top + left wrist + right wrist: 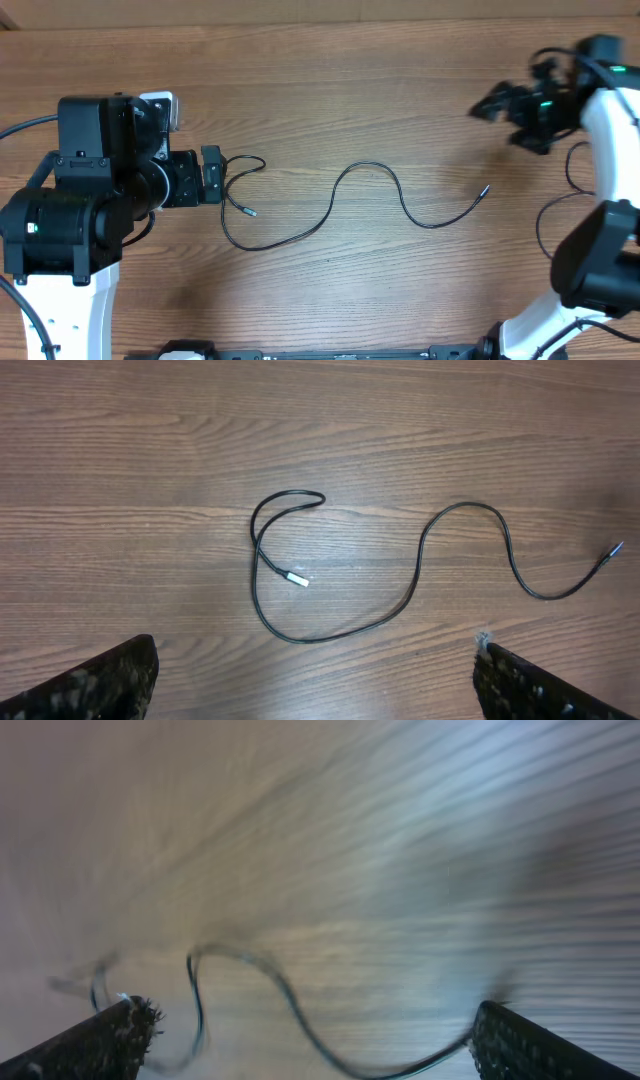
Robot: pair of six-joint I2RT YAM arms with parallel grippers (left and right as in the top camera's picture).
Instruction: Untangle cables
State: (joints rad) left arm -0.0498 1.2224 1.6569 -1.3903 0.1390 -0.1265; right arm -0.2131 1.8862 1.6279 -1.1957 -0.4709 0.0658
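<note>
One thin black cable [375, 164] lies in loose curves across the middle of the wooden table. Its silver plug end [248, 212] sits inside a small loop at the left, and its other end [485, 190] points right. My left gripper [212, 175] is open and empty, just left of the loop. In the left wrist view the cable [470, 506] and plug [297, 578] lie ahead of the open jaws [315, 650]. My right gripper [492, 105] is open and empty, raised at the far right. Its blurred wrist view shows the cable [290, 1005] between the spread jaws [312, 1015].
The bare wooden table [330, 80] spreads round the cable. Thicker black arm wires [545, 225] hang by the right arm's base at the right edge. The left arm's body [90, 190] fills the left side.
</note>
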